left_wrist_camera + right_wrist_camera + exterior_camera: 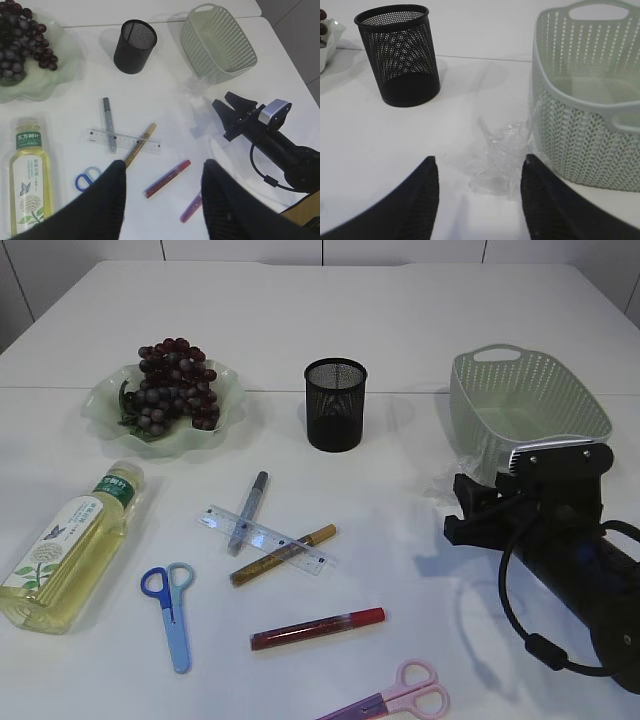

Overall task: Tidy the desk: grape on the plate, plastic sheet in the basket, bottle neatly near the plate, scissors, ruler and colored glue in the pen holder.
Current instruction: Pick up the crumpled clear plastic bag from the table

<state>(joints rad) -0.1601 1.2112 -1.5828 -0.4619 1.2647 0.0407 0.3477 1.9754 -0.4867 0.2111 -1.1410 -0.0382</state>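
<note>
Dark grapes lie on the pale green plate. The crumpled clear plastic sheet is by the basket. My right gripper is partly closed, holding the sheet. The bottle lies on its side at the left. A clear ruler lies with grey and gold glue pens; a red one lies nearer. Blue scissors and pink scissors lie in front. My left gripper is open, empty, high above the red pen.
The black mesh pen holder stands upright at the back centre, between the plate and the basket. The right arm lies low over the table's right front. A table seam runs under the plate.
</note>
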